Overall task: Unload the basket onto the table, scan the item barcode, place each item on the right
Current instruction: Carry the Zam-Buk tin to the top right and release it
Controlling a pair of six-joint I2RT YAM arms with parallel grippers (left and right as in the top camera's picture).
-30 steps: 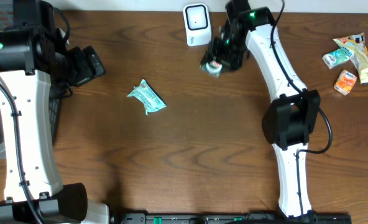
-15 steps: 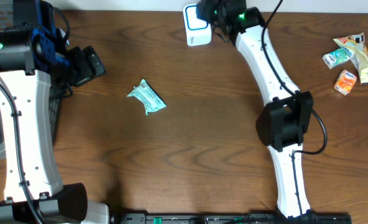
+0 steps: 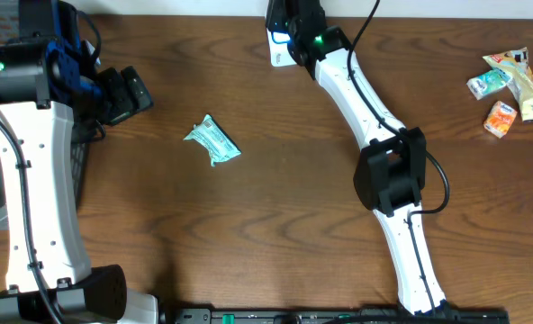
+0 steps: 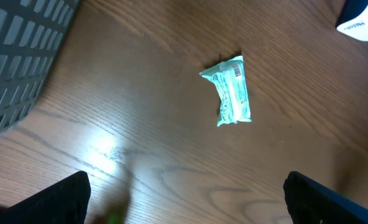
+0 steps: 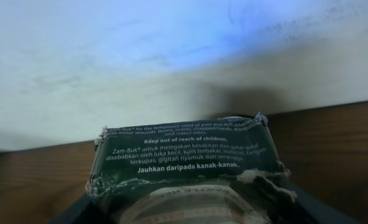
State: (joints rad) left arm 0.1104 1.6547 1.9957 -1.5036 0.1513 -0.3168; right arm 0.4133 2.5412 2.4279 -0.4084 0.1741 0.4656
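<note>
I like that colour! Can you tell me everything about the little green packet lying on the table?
The green packet is a small crinkly wrapper, plastic by the look, mint green with pale print and a barcode near one end. It is a bit bent and lies flat on the wooden table, by itself. Only the table touches it.

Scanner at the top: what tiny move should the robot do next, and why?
Probably turn the green pack a little at the white scanner. The right tool holds it right there, but the side showing in the wrist view carries only text, no barcode.
</note>
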